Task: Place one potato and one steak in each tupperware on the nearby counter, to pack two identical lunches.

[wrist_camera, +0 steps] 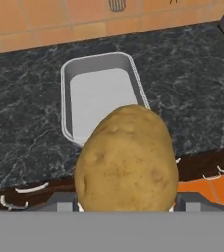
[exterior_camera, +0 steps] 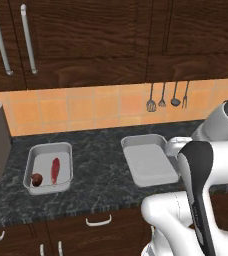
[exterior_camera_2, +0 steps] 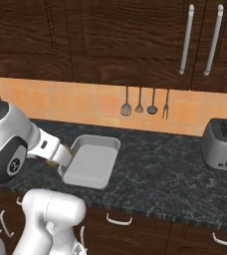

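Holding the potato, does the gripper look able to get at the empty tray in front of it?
Probably yes: the gripper holds the potato, and the empty tray lies open ahead on the counter, nothing between.

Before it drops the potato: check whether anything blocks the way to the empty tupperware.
Nothing visible does. The potato sits in the gripper, and the empty tupperware lies just ahead on bare counter, with nothing between them.

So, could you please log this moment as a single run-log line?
claw: shut on potato | right tupperware: empty, ahead of potato | left tupperware: steak plus small dark item | next, likely: potato into right tupperware
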